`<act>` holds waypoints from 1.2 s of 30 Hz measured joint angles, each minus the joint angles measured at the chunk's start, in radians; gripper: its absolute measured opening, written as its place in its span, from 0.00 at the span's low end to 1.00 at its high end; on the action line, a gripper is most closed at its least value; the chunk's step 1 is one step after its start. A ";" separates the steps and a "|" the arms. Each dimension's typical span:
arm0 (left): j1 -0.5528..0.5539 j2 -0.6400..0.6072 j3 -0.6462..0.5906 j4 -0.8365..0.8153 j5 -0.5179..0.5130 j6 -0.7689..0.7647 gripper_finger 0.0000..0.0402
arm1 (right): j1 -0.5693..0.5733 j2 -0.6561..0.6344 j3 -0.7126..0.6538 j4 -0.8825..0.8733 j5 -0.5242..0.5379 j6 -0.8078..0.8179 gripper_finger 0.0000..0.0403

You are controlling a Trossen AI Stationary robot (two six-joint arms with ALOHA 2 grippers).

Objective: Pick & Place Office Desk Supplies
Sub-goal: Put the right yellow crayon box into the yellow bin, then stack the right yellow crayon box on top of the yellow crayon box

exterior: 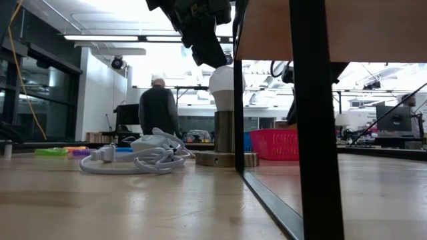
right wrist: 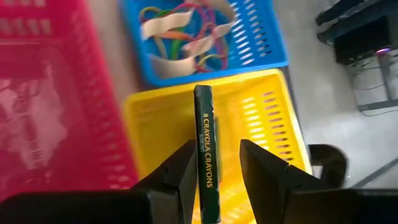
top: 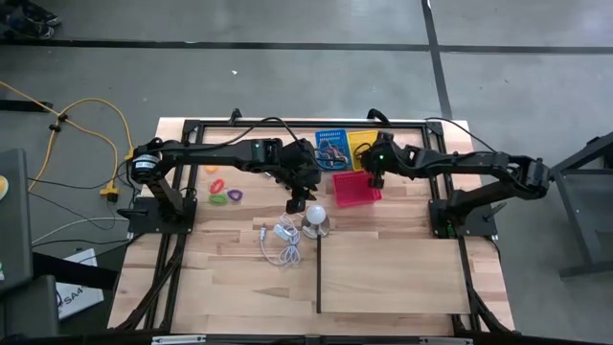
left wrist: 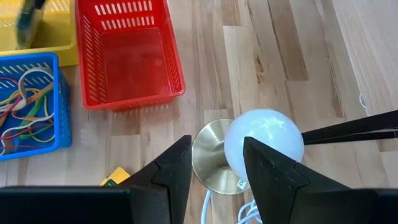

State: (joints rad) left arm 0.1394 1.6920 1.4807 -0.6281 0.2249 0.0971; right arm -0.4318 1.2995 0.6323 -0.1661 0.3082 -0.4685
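**Two grippers at the baskets**

Right gripper [right wrist: 214, 167], jaws spread, flanks a Crayola crayon box [right wrist: 206, 155] standing on edge over the yellow basket [right wrist: 261, 118] near the table's far edge. Left gripper [left wrist: 214, 165], jaws spread and empty, hovers above the white bulb [left wrist: 264, 140]. Rubber bands [right wrist: 183, 31] fill the blue basket [right wrist: 261, 37]; red basket [left wrist: 127, 53] alongside.
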 joint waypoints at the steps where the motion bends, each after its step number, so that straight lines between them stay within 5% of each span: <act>1: 0.000 0.000 0.000 0.000 0.000 0.000 0.35 | 0.011 0.000 0.000 -0.013 0.001 0.011 0.27; 25: 0.000 0.000 0.000 0.000 0.000 0.000 0.35 | -0.025 -0.001 0.000 0.095 -0.004 0.020 0.25; 36: 0.065 -0.077 0.000 -0.157 -0.054 0.002 0.35 | 0.105 -0.088 0.000 0.173 -0.107 0.033 0.25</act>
State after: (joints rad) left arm 0.2045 1.6148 1.4807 -0.7848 0.1709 0.0990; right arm -0.3266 1.2117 0.6323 0.0072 0.2013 -0.4359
